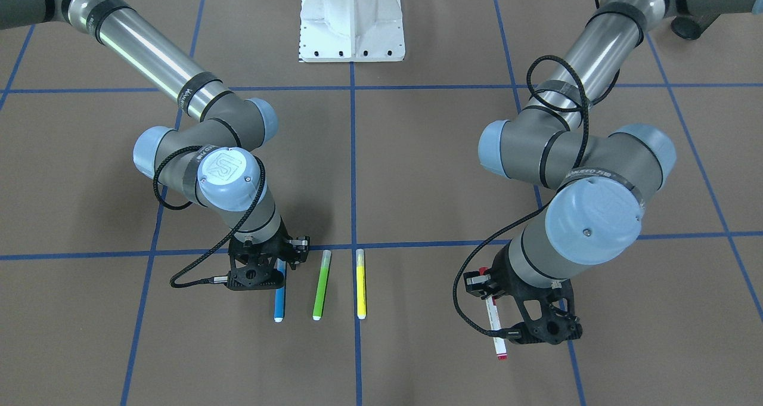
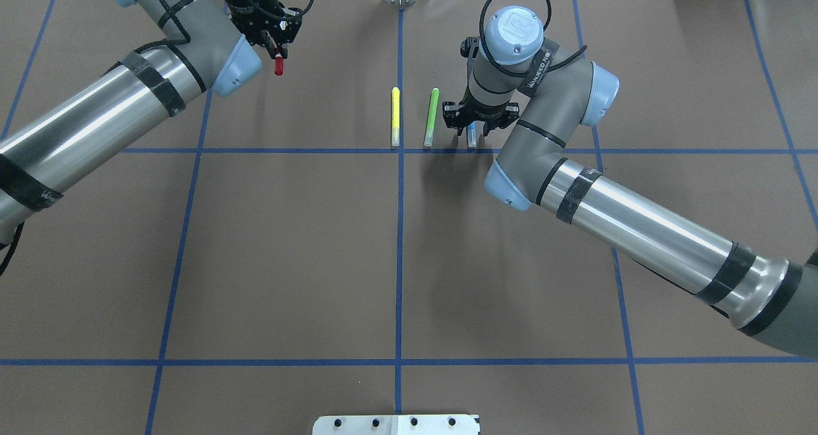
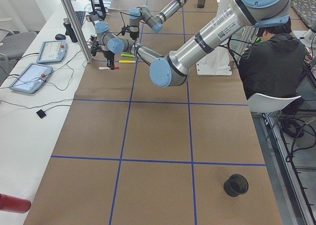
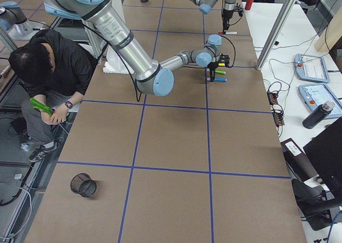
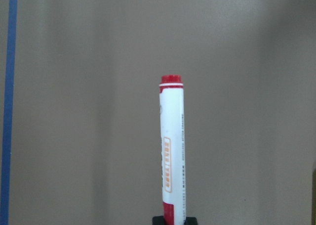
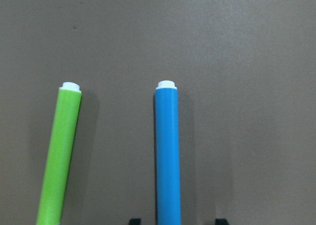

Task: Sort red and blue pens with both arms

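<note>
Left pincer [image 2: 277, 42]: closed on the red pen [image 1: 496, 328], gripping it near one red end, with the white barrel projecting from the jaws roughly level. The pen is held clear of the bench [image 2: 287, 243]. Location: near the bench's far edge, on its left half.

Next to the right, the yellow marker [image 2: 395, 115] lies flat alongside the centre tape line [image 2: 399, 243]. The lime-green marker [image 2: 432, 117] lies just beside it, slightly slanted. No arm touches either.

The blue pen [image 6: 168, 156] lies flat on the bench just right of the green marker, near the same far edge.

Right pincer [image 2: 473, 123]: open, set low over one end of the blue pen, its jaws standing apart on either side of the barrel.
</note>
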`<state>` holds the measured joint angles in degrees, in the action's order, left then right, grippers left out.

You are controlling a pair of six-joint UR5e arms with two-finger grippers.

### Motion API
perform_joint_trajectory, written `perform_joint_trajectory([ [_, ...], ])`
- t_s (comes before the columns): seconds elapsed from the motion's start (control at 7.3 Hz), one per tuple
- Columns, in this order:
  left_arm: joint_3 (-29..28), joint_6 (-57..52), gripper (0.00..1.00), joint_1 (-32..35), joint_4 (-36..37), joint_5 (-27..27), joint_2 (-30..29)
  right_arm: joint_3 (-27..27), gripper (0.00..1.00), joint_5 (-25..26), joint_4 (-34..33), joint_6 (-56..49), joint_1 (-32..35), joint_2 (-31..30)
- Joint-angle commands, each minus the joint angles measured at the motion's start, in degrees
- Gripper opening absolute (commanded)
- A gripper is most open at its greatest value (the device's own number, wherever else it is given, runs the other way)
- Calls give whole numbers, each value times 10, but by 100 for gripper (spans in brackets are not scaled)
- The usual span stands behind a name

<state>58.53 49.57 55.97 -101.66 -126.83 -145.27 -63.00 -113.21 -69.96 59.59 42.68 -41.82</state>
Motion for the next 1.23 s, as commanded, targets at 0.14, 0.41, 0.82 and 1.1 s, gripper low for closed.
perform_joint_trajectory([
  [0.14, 4, 0, 0, 1, 1, -1, 2, 4, 55, 1, -2, -1, -2, 1],
  [0.41, 5, 1, 0, 1, 1, -1, 3, 6, 53, 1, -2, -1, -2, 1],
  [0.82, 10, 1, 0, 1, 1, -1, 6, 6, 0, 0, -3, -17, -2, 1],
  [1.1, 18, 1, 0, 3, 1, -1, 11, 6, 0, 0, -5, -52, -2, 0],
])
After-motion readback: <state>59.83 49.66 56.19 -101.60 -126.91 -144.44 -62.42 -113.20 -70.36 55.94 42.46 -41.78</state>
